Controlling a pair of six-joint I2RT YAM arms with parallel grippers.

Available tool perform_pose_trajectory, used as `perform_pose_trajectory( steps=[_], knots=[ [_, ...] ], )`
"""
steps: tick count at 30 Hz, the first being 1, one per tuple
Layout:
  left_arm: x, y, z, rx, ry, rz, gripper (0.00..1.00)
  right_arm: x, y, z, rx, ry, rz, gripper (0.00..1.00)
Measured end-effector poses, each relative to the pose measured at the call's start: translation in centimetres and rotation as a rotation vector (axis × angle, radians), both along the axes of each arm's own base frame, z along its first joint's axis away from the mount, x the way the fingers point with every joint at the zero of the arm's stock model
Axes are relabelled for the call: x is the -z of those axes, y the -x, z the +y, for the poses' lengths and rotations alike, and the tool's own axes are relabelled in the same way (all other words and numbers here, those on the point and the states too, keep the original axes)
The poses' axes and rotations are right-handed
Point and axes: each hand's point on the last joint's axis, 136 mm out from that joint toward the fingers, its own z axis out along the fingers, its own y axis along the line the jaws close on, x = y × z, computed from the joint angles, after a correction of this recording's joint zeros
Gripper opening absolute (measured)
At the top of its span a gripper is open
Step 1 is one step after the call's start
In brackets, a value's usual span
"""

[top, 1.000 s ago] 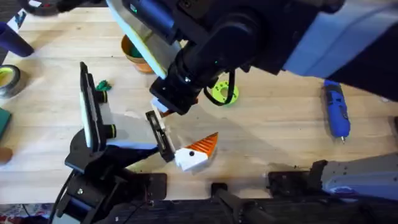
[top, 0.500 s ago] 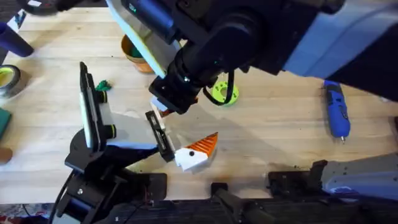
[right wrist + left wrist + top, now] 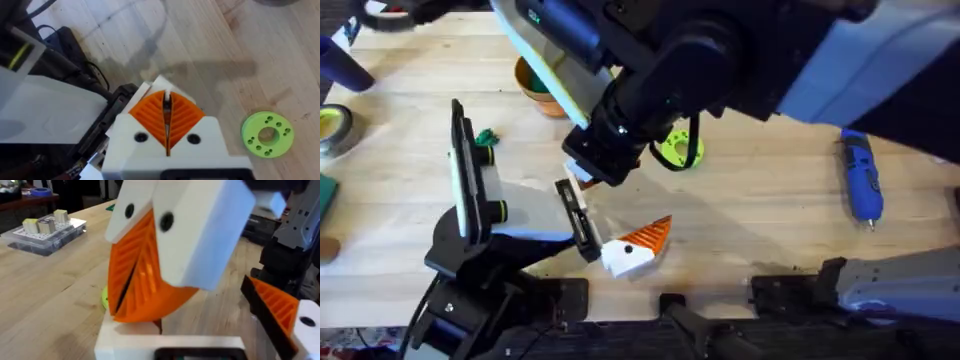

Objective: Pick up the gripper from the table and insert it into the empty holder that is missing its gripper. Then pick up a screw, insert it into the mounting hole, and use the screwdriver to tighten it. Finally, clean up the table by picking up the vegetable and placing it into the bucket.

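My right gripper point(image 3: 592, 170) reaches down across the table and is shut on the loose gripper point(image 3: 170, 341), a wedge whose white base point(image 3: 160, 82) sticks out past the orange pads point(image 3: 145, 280). That base hangs just over the upper end of the holder point(image 3: 578, 222), the black bar at the tip of the left arm's white-grey link. My left gripper point(image 3: 610, 238) stands open, with a single matching wedge point(image 3: 635, 245) mounted at the bar's lower end. The blue screwdriver point(image 3: 860, 180) lies at the right. A small dark-green vegetable point(image 3: 485, 137) lies left of the orange bucket point(image 3: 533, 85), which the arm partly hides.
A lime-green disc point(image 3: 678, 150) lies just right of my right gripper. At the left edge sit a tape roll point(image 3: 332, 128) and a green block point(image 3: 325, 195). Far off stands a clear plastic box point(image 3: 45, 230). Open wood lies between the disc and the screwdriver.
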Motion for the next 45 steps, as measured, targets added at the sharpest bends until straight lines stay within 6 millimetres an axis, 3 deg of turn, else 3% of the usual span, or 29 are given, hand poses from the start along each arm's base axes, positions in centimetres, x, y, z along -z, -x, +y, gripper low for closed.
perform_pose_trajectory(
  steps=[29,34,40,43,45],
  knots=[
    [0.0,0.4,-0.2,0.025,0.0,-0.003,0.993,-0.2,0.6,-0.7,-0.006,0.032,0.012,0.014],
    [0.0,0.3,-0.2,0.02,0.0,-0.001,0.993,-0.1,0.8,-0.7,-0.011,0.035,0.014,0.269],
    [0.0,0.1,-0.1,0.008,-0.001,-0.002,0.993,0.0,0.0,-1.5,0.017,0.062,-0.007,0.854],
    [0.0,0.1,-0.1,0.007,-0.001,-0.002,0.993,0.0,-0.5,-1.7,0.029,0.069,-0.018,0.979],
    [0.0,0.1,-0.1,0.007,-0.001,-0.002,0.993,-0.1,-0.6,-1.8,0.032,0.069,-0.019,0.993]
  ],
)
